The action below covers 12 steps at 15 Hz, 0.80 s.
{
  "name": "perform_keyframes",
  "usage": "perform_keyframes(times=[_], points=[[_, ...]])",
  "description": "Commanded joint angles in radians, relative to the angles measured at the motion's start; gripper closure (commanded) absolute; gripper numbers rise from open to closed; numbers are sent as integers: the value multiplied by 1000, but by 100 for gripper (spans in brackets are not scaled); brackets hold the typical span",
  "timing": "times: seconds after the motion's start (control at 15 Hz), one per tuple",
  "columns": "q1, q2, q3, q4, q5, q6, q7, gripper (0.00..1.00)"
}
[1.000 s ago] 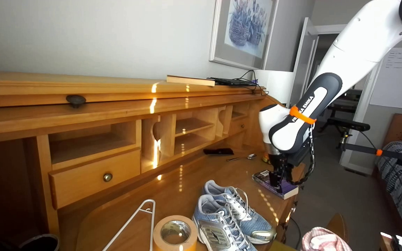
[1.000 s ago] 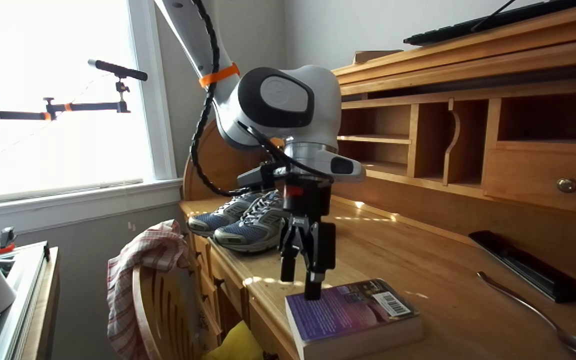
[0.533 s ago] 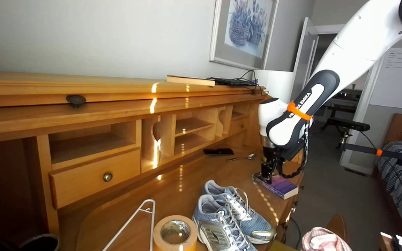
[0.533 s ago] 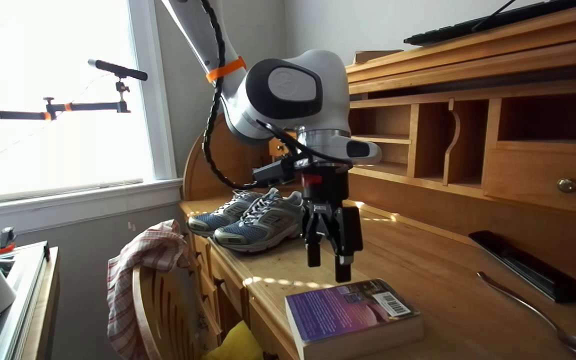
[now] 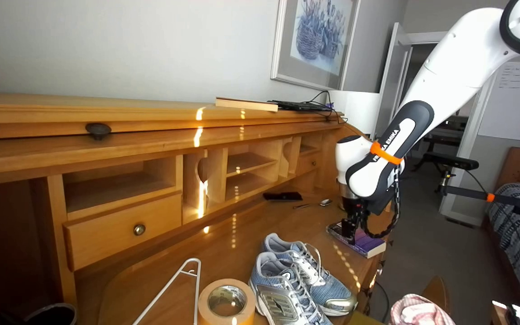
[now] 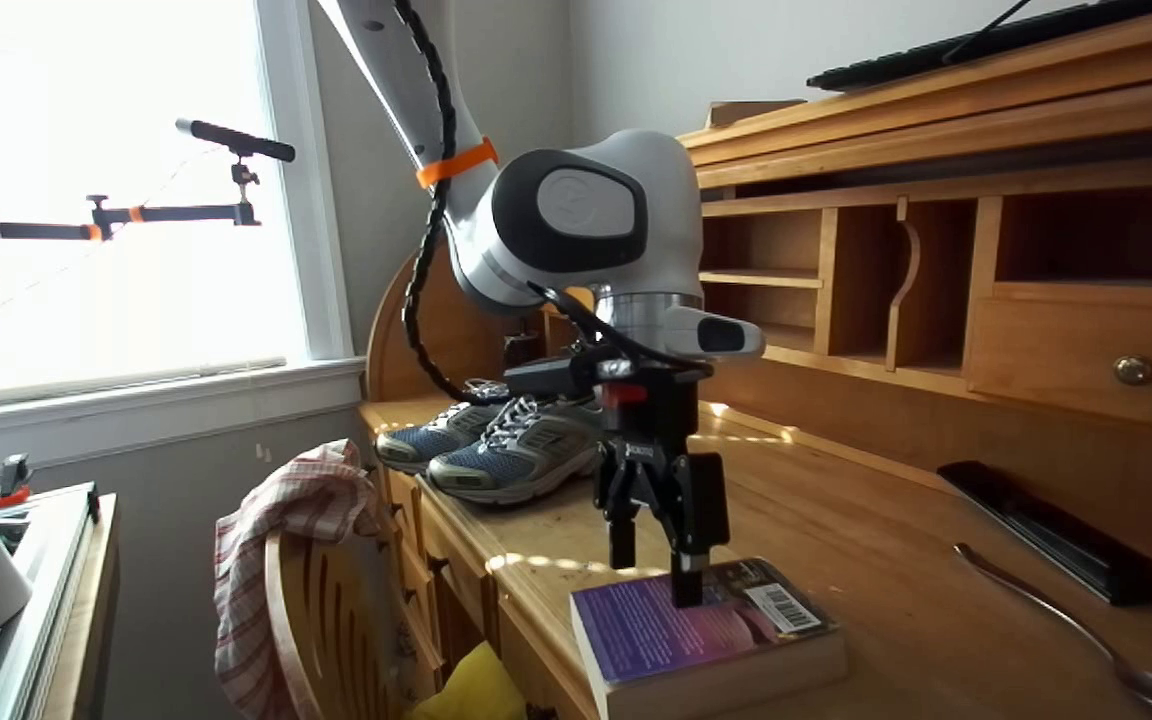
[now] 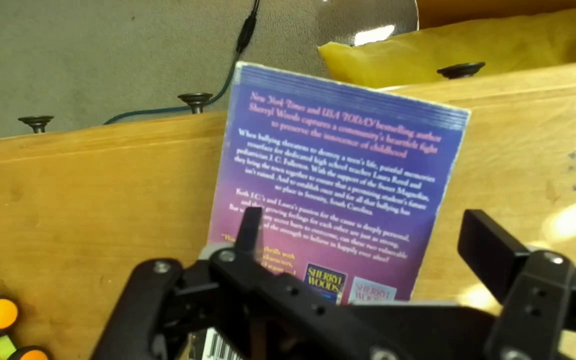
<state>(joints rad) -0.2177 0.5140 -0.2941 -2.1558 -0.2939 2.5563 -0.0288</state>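
A thick paperback book (image 6: pixel 636 640) with a purple back cover and barcode lies flat near the desk's front edge, in both exterior views. My black gripper (image 6: pixel 654 577) points down at it, jaws spread wide with nothing between them. In the wrist view, the left finger (image 7: pixel 249 231) is over the purple cover (image 7: pixel 338 165). The right finger (image 7: pixel 490 242) stands beyond the book's long edge, above bare wood. Whether the left fingertip touches the cover, I cannot tell. The gripper's linkage hides the book's lower part in that view.
Blue-grey sneakers (image 5: pixel 296 280) stand on the desk (image 6: pixel 896 560), with a tape roll (image 5: pixel 206 307) and white hanger (image 5: pixel 197 289) nearby. A spoon (image 6: pixel 1046 610) and a black object (image 6: pixel 1056 540) lie past the book. Cubbyholes line the back; a chair (image 6: pixel 306 620) stands in front.
My gripper has shifted across the book toward its barcode end, rising at first and then coming down lower over the cover. The jaws have stayed open and the book has not moved.
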Motion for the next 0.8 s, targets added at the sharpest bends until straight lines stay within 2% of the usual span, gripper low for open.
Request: perform_keyframes(times=[0.0, 0.07, 0.13, 0.2, 0.4, 0.53, 0.73], points=[[-13, 42, -5, 14, -13, 16, -23, 0], [-13, 50, -8, 16, -17, 11, -25, 3], [-11, 59, -12, 19, -21, 5, -27, 27], [-9, 68, -15, 23, -27, -4, -29, 27], [-7, 74, -19, 28, -35, -24, -39, 44], [-11, 69, -16, 26, -35, -31, -50, 50], [-12, 60, -15, 21, -36, -54, -63, 74]])
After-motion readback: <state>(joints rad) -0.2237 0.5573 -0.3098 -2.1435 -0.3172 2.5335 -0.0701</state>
